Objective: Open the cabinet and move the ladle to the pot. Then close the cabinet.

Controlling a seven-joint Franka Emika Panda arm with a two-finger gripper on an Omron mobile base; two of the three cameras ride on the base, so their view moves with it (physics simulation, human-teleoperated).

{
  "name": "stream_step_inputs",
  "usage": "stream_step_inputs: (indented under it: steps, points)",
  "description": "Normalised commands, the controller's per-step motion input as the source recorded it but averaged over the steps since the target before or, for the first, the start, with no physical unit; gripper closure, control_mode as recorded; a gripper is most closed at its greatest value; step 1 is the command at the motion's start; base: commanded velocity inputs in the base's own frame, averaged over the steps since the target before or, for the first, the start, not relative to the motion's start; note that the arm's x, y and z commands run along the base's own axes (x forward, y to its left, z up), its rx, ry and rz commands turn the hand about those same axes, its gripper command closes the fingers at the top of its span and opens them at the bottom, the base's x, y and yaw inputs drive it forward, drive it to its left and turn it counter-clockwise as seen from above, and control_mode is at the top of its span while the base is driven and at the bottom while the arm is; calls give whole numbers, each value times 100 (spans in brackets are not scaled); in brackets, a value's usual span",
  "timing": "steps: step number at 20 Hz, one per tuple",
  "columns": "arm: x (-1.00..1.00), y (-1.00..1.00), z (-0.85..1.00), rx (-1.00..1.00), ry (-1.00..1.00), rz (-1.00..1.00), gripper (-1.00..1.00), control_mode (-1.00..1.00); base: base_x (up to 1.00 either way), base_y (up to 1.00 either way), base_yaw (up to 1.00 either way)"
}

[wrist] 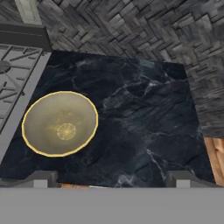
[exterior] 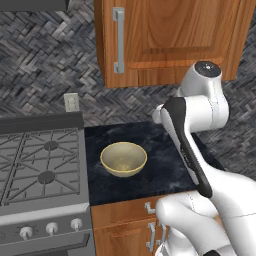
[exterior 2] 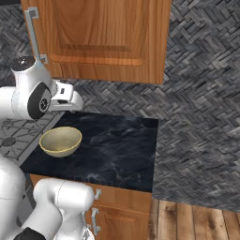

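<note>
Stove [exterior: 40, 165] at far left, grates bare. Next to it on the black marble table [exterior: 165, 165], a yellowish bowl [exterior: 123, 159] sits upright near the stove edge. Above, the cabinet [exterior: 170, 40] hangs on the wall, door shut, silver bar handle [exterior: 119, 40] on its left edge. Hand [wrist: 111, 178] hovers above the table's front edge, fingers [wrist: 41, 178] spread wide, holding nothing.
</note>
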Motion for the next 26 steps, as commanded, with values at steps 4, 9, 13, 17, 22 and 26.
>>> stream_step_inputs:
  steps: [4,9,13,17,22,26]
  points:
    - [-24,19,45,0,0,0,-100,-100,0,0,0]
    - [-18,16,42,3,-8,0,-100,-100,0,0,0]
    - [-10,16,32,0,-2,0,-100,-100,0,0,0]
    - [-1,9,55,0,0,0,-100,-100,0,0,0]
    - [-1,6,57,0,-1,0,-100,-100,0,0,0]
    - [0,24,39,1,-1,0,-100,-100,0,0,0]
